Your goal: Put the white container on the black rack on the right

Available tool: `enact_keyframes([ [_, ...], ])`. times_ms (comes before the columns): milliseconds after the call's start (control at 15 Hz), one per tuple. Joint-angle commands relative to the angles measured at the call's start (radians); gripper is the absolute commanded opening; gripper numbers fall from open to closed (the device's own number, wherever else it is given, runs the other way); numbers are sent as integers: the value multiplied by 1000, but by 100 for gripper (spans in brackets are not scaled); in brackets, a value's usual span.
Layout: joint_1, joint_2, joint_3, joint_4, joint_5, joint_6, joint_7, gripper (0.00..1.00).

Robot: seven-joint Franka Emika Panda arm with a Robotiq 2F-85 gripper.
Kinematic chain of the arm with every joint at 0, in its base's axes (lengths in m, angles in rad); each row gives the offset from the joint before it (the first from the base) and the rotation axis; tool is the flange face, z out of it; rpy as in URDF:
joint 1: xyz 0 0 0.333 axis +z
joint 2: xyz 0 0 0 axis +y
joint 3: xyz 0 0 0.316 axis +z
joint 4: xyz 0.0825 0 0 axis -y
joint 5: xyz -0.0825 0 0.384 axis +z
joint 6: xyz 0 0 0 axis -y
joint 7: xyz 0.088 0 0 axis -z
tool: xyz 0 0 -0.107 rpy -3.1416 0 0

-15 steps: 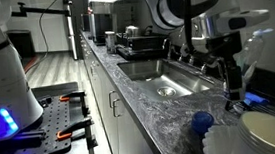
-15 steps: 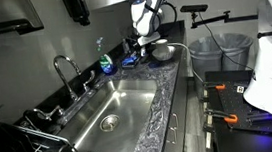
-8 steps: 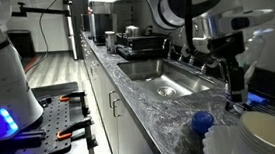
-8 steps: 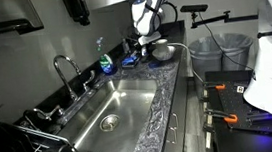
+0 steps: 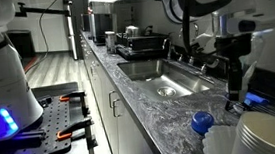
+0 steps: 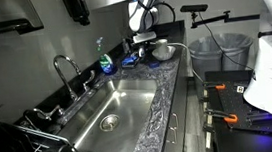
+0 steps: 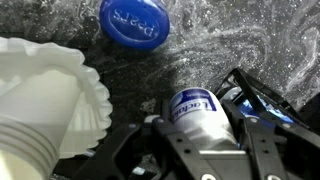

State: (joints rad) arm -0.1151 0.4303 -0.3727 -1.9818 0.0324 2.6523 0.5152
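**Pincer (image 5: pixel 240 84) clamped on the small white round container (image 7: pixel 195 115), over the grey marbled worktop (image 5: pixel 151 111).**
In the wrist view I read the black fingers (image 7: pixel 262 150) set against both sides of the container. It carries a blue-lettered label on top and sits just right of the stack of white fluted bowls (image 7: pixel 40 95). A round blue plastic lid (image 7: pixel 133 22) lies on the worktop just past the stack. In an exterior view the pincer hangs near the stack, with the steel sink (image 5: pixel 168 84) farther off.
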Motion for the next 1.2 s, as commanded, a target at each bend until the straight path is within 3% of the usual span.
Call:
enact_keyframes([
  [0,-46,88,20,174,59,-109,37,29],
  [533,-87,305,16,449,60,-126,110,29],
  [1133,-120,471,22,674,64,-152,137,29],
])
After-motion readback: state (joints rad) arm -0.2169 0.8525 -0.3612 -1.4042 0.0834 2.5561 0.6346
